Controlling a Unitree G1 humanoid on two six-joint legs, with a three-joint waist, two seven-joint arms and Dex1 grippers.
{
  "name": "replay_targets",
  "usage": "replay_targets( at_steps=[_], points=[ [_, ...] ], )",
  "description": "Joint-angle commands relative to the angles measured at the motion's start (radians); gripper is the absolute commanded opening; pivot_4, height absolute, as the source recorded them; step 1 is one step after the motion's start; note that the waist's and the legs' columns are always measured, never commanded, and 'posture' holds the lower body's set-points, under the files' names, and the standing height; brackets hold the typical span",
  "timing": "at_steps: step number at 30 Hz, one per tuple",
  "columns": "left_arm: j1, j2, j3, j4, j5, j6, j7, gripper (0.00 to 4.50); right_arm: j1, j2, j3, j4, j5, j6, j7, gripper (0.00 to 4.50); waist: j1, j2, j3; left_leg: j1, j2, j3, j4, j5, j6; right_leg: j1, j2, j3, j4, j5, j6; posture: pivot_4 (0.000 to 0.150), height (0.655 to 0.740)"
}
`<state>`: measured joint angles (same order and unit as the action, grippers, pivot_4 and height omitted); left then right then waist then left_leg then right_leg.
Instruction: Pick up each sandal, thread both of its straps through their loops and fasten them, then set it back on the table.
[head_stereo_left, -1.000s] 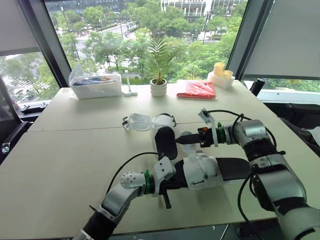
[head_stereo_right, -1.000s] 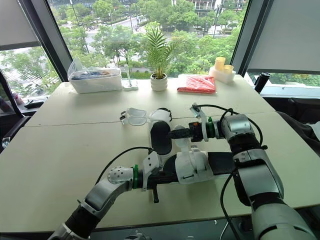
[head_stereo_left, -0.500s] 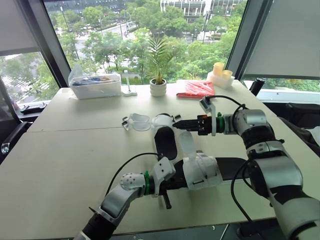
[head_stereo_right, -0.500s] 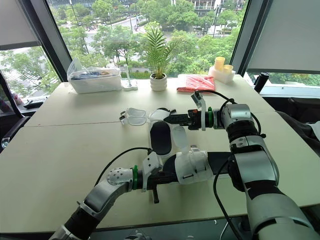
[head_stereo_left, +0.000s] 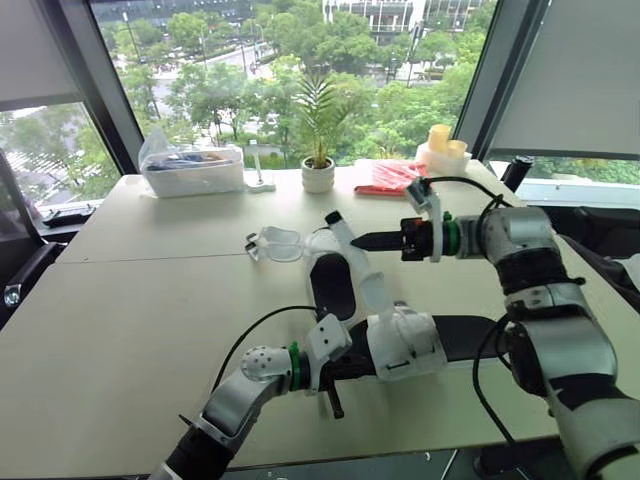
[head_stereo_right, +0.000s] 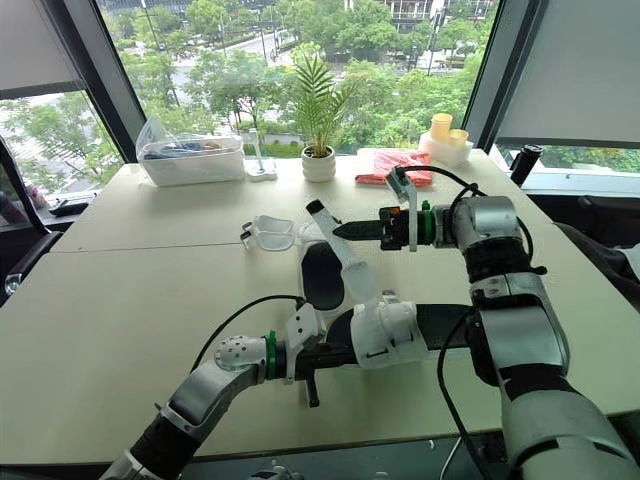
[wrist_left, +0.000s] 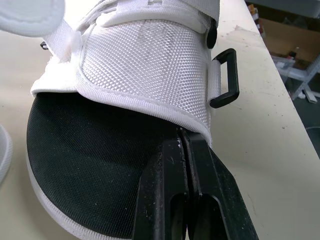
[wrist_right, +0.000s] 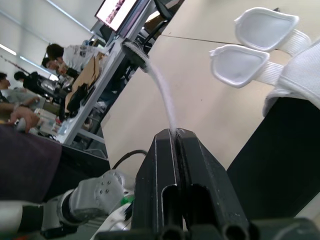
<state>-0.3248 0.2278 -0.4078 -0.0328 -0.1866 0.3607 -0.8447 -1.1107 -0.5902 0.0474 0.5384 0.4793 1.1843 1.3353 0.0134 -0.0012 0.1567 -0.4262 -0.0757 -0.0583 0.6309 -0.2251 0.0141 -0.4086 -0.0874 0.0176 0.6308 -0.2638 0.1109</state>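
Observation:
The near sandal (head_stereo_left: 405, 340), a white mesh upper on a black sole, lies in front of me. My left gripper (wrist_left: 182, 135) is shut on the edge of its upper, beside a black loop (wrist_left: 225, 77). From the sandal a white strap (head_stereo_left: 362, 280) rises slanting towards the far side. My right gripper (head_stereo_left: 358, 241) is shut on this strap near its free end, above the table; in the right wrist view the strap (wrist_right: 161, 92) runs out from between the shut fingers. The second sandal (head_stereo_left: 331, 283) lies just behind, its two white straps (head_stereo_left: 275, 243) spread loose on the table.
Along the window edge stand a clear plastic box (head_stereo_left: 192, 170), a small potted plant (head_stereo_left: 318, 175), a red packet (head_stereo_left: 392, 178) and yellow cups (head_stereo_left: 440, 145). A seam (head_stereo_left: 150, 258) crosses the table. People sit at desks in the right wrist view's background.
My right gripper has closed on the near sandal's strap and lifted it up and towards the far side, so the strap now stands stretched out. The left gripper and the sandal stay put.

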Motion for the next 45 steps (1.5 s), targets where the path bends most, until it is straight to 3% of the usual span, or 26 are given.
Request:
replay_targets(
  at_steps=[1,6,10,13,17,22,25,29,30,34,40,45],
  points=[
    [0.016,0.010,0.001,0.018,0.010,0.020,0.011,0.00,0.125,-0.082,-0.047,-0.335,0.105,0.061,-0.004,0.04,0.001,0.000,0.000,0.000,0.000,0.000,0.000,0.000,0.000,0.000,0.000,0.000,0.000,0.000,0.000,0.150,0.7400],
    [0.017,0.013,0.006,0.019,0.006,0.023,0.006,0.00,0.395,-0.210,-0.111,-0.720,0.183,0.044,-0.042,0.04,0.000,0.000,0.000,0.000,0.000,0.000,0.000,0.000,0.000,0.000,0.000,0.000,0.000,0.000,0.000,0.150,0.7400],
    [0.014,0.017,0.009,0.024,0.005,0.021,-0.001,0.00,0.590,-0.250,-0.207,-0.922,0.231,-0.036,-0.075,0.04,-0.001,0.000,0.000,0.000,0.000,0.000,0.000,0.000,0.001,0.001,0.000,0.000,0.000,0.000,0.000,0.150,0.7400],
    [0.009,0.019,0.011,0.031,0.003,0.021,-0.006,0.00,0.747,-0.264,-0.179,-1.049,0.138,-0.205,-0.138,0.04,0.000,0.000,0.000,0.001,0.000,0.000,0.001,0.000,0.001,0.002,0.000,0.000,0.000,0.000,0.000,0.150,0.7400],
    [0.004,0.018,0.013,0.035,0.000,0.026,-0.006,0.00,0.910,-0.207,-0.098,-1.077,-0.059,-0.572,-0.226,0.04,0.000,-0.001,0.000,0.001,0.001,0.000,0.001,0.000,0.001,0.003,0.000,-0.001,0.000,0.000,0.000,0.150,0.7400],
    [-0.005,0.023,0.009,0.044,0.000,0.018,-0.015,0.00,1.033,-0.234,-0.010,-0.968,-0.273,-0.982,-0.221,0.04,0.000,-0.001,0.000,0.002,0.001,0.000,0.002,0.000,0.001,0.003,0.001,-0.001,0.000,0.000,0.000,0.150,0.7400],
    [-0.006,0.025,0.009,0.046,0.001,0.016,-0.017,0.00,1.095,-0.276,-0.015,-0.952,-0.311,-1.075,-0.203,0.89,0.001,-0.001,0.000,0.003,0.001,0.000,0.002,0.000,0.001,0.005,0.001,-0.001,0.000,0.000,0.000,0.150,0.7400],
    [-0.005,0.024,0.012,0.046,0.001,0.018,-0.016,0.00,1.185,-0.349,-0.045,-0.965,-0.319,-1.134,-0.173,2.85,0.001,-0.002,0.000,0.005,0.001,0.000,0.002,0.000,0.001,0.007,0.001,-0.001,-0.001,-0.001,0.000,0.150,0.7400],
    [-0.005,0.024,0.012,0.046,0.001,0.018,-0.015,0.00,1.212,-0.376,-0.066,-0.974,-0.308,-1.126,-0.155,3.32,0.001,-0.001,0.000,0.005,0.001,0.000,0.002,0.000,0.001,0.007,0.001,-0.001,-0.001,-0.001,0.000,0.150,0.7400],
    [-0.008,0.023,0.012,0.051,0.000,0.016,-0.017,0.00,1.262,-0.451,-0.139,-0.981,-0.212,-0.992,-0.114,3.32,0.000,-0.002,0.000,0.008,0.001,0.000,0.002,0.000,0.001,0.010,0.001,-0.001,-0.001,-0.001,-0.001,0.150,0.7400],
    [-0.014,0.015,0.009,0.057,-0.001,0.015,-0.018,0.00,1.192,-0.474,-0.157,-0.986,0.110,-0.375,-0.159,3.32,0.000,-0.003,0.001,0.012,0.001,-0.001,0.001,0.000,0.001,0.015,0.000,-0.001,-0.002,-0.003,-0.004,0.150,0.7400],
    [-0.013,0.012,0.008,0.057,-0.001,0.015,-0.016,0.00,1.076,-0.384,-0.141,-0.962,0.295,-0.053,-0.257,3.32,0.002,-0.004,0.001,0.012,0.001,-0.001,0.002,0.000,0.001,0.015,0.000,-0.001,-0.002,-0.003,-0.004,0.150,0.7400]
  ],
)
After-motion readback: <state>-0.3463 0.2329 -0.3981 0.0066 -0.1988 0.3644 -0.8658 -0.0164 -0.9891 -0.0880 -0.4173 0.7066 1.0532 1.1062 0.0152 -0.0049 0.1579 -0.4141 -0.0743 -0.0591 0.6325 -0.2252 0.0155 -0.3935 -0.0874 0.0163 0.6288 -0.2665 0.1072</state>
